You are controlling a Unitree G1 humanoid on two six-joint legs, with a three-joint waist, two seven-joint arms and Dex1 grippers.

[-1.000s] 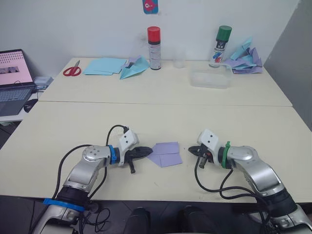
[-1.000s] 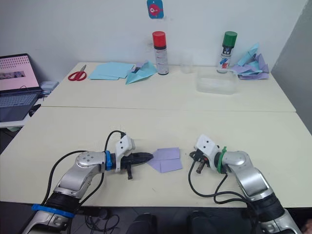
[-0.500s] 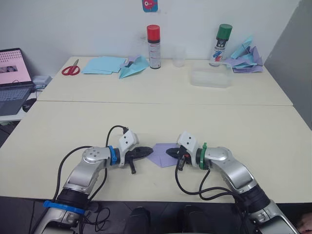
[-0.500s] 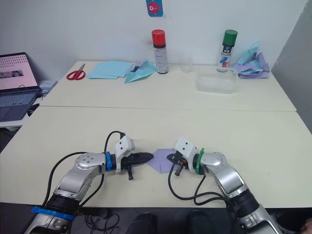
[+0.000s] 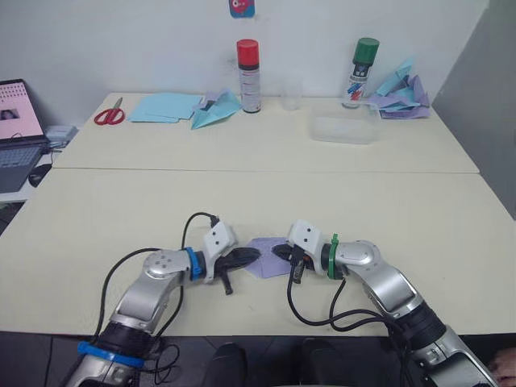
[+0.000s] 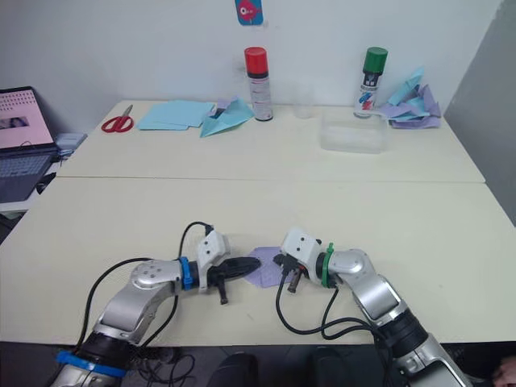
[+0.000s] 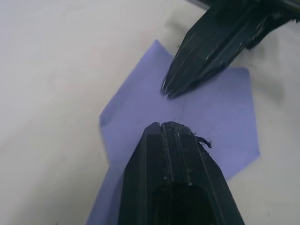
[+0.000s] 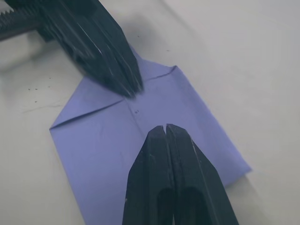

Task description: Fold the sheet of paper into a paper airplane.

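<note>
The sheet of paper (image 5: pixel 264 244) is a pale lavender piece lying flat on the near table, with two corner flaps folded to a point toward my left arm. My left gripper (image 5: pixel 255 255) is shut, its tip resting on the pointed end of the paper. Opposite it, my right gripper (image 5: pixel 279 251) is also shut, its tip down on the paper's other half. In the left wrist view the paper (image 7: pixel 220 122) lies under both tips, which face each other a short gap apart along the centre crease. The right wrist view shows the paper's folds (image 8: pixel 98 140) clearly.
On the far table are red scissors (image 5: pixel 106 114), light blue sheets (image 5: pixel 165 106), a light blue paper plane (image 5: pixel 211 113), a red-capped can (image 5: pixel 247 64), a green-capped can (image 5: pixel 360 63), a clear container (image 5: pixel 343 129) and a crumpled paper heap (image 5: pixel 403 87). A laptop (image 5: pixel 16 129) sits far left.
My right gripper has swung left from beside the paper onto it. My left gripper has edged further onto the pointed end. The paper has stayed in place.
</note>
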